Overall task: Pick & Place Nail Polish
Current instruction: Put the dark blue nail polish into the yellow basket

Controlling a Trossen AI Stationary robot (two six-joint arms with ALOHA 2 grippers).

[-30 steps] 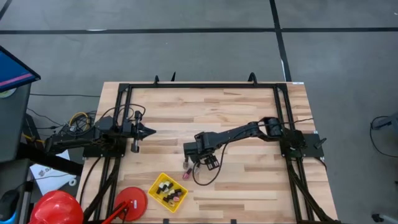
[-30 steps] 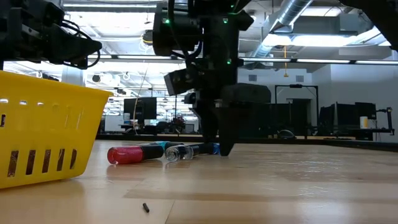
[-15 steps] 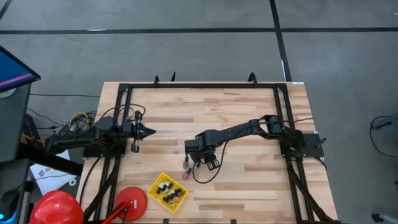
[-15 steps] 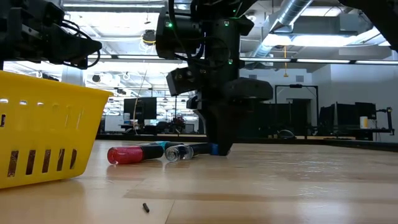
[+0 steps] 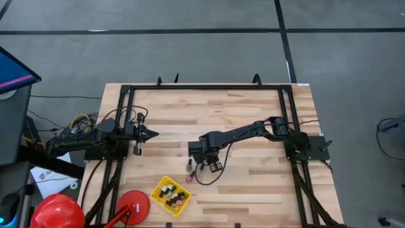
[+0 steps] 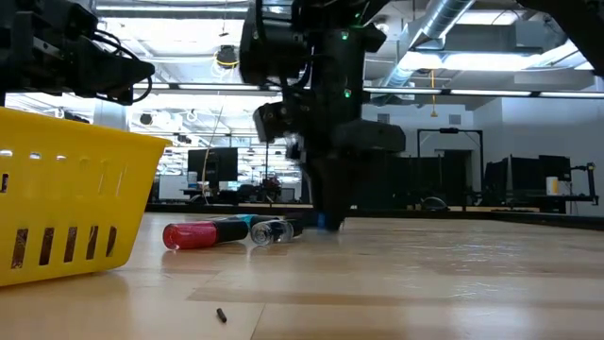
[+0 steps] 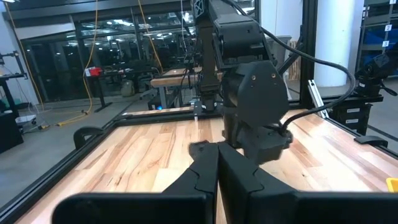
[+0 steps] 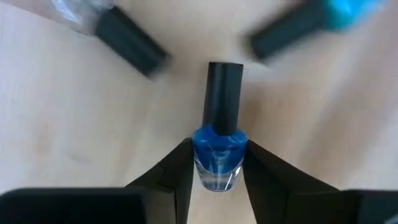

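Observation:
A dark-blue nail polish bottle (image 8: 217,152) with a black cap (image 8: 224,93) lies between the fingers of my right gripper (image 8: 217,180), which is shut on it low over the table's middle (image 5: 193,158). A clear bottle (image 8: 121,34) and a light-blue one (image 8: 311,22) lie just beyond it. In the low view a red bottle (image 6: 193,234) and the clear one (image 6: 269,231) lie on their sides. My left gripper (image 5: 149,133) is shut and empty at the table's left. My right gripper pinches the bottle's blue glass body (image 8: 217,140) between its two fingers, one on each side. The fingers come from above, pointing down, and the black cap points away from the wrist. I cannot tell whether the bottle is lifted clear of the table.
A yellow basket (image 5: 171,194) holding several bottles stands near the table's front edge, left of centre. A red round thing (image 5: 133,202) and a red helmet (image 5: 57,212) are at the front left corner. A black frame (image 5: 202,87) runs round the table.
My right gripper has stayed low over the blue bottle. Its fingers, apart a second ago, have shut on the bottle.

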